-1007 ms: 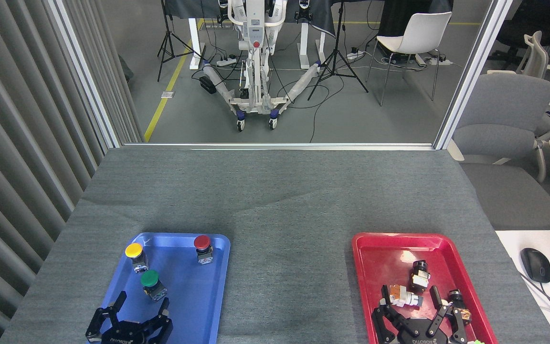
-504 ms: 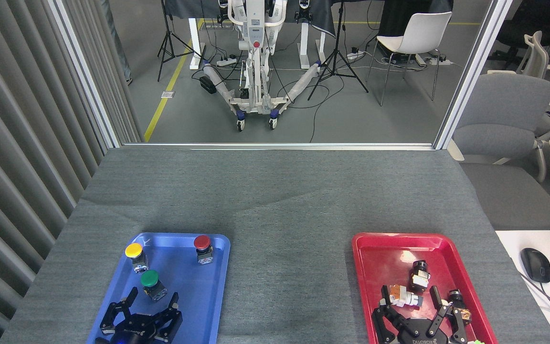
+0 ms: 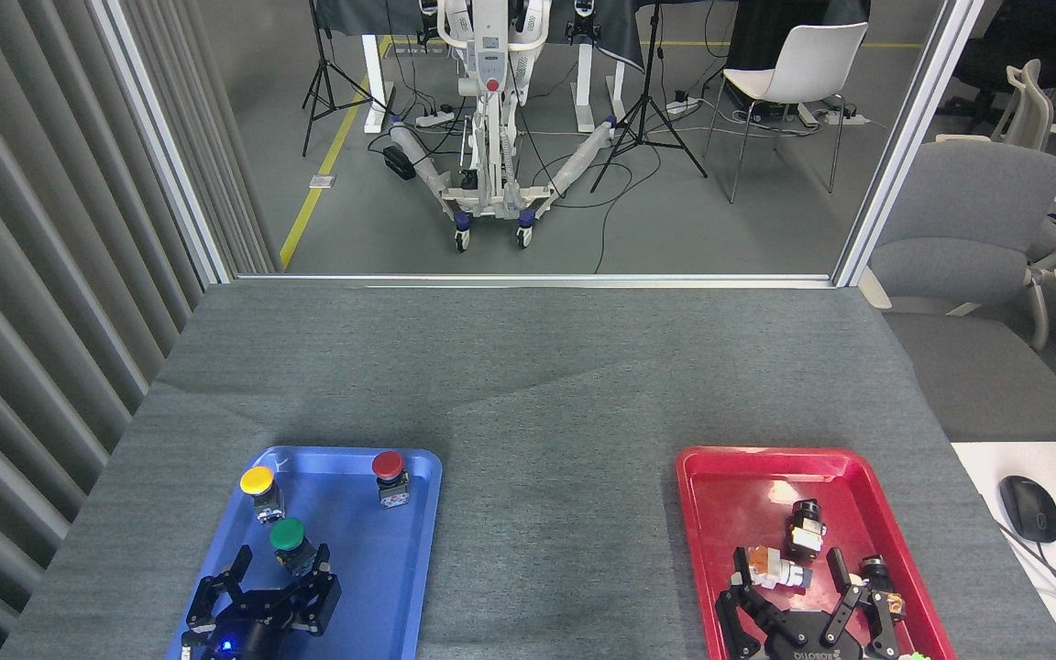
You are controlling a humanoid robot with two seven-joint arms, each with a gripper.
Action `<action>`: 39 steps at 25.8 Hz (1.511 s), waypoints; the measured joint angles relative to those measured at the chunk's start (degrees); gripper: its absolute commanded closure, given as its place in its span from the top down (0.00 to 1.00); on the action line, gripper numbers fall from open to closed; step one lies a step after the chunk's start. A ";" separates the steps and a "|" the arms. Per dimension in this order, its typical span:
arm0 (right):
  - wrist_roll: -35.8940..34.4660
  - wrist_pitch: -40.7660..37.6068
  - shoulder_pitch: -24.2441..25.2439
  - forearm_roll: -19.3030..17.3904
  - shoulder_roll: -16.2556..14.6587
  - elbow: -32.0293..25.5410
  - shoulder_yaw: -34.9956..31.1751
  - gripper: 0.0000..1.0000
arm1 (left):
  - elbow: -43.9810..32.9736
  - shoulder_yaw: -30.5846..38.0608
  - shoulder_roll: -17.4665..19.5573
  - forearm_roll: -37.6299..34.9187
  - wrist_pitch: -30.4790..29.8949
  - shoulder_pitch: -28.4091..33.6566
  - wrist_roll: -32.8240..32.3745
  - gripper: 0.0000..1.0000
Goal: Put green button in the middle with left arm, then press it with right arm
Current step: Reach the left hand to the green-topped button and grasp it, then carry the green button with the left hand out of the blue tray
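The green button (image 3: 288, 536) stands in the blue tray (image 3: 381, 587), in its left half, with the cap up and the grey body below it leaning a little toward the near right. The yellow button (image 3: 258, 481) is just behind it on the left, and the red button (image 3: 388, 466) is farther away, at the back right corner of the tray.

The left gripper (image 3: 277, 573) is directly in front of the green button, on the near side. Its fingers are spread, and the fingertips reach up on both sides of the button's body, one very close to it on the right. I cannot tell if any finger touches it. So the button lies straight ahead of this gripper, almost between the fingers, and I judge that a short push forward and a closing would take it.

The right gripper (image 3: 803, 600) is well apart, over the red tray (image 3: 702, 513), fingers also spread among small parts. The middle (image 3: 555, 513), the bare grey cloth between the trays, is to the right of the button.
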 measured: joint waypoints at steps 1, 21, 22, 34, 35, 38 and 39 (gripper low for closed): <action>-0.05 0.00 0.00 0.00 -0.02 -0.02 -0.06 1.00 | 0.59 0.00 -0.01 0.20 0.62 -0.42 -0.02 0.96; -0.55 -0.57 -0.52 -0.59 -0.18 -0.51 -3.45 1.00 | 0.57 -2.16 5.79 -0.67 -15.14 -0.44 9.10 0.00; -0.61 -0.59 -0.52 -0.59 -0.19 -0.51 -3.47 1.00 | -0.66 -2.66 5.79 -0.90 -15.67 -0.43 9.32 0.00; -0.21 -0.71 -0.38 -0.65 -0.46 -0.51 -3.82 1.00 | 1.61 -25.51 -2.83 -8.08 -17.06 -10.09 9.40 0.00; -0.20 -0.71 -0.38 -0.66 -0.50 -0.51 -3.97 1.00 | 3.12 -26.57 -3.76 -8.24 -16.99 -11.17 9.38 0.00; -0.16 -0.71 -0.37 -0.69 -0.53 -0.51 -4.23 1.00 | 8.65 -29.74 -6.68 -8.89 -16.87 -14.83 8.46 0.00; -0.16 -0.71 -0.33 -0.69 -0.52 -0.50 -4.26 1.00 | 10.57 -30.71 -7.92 -9.18 -16.66 -16.23 8.34 0.00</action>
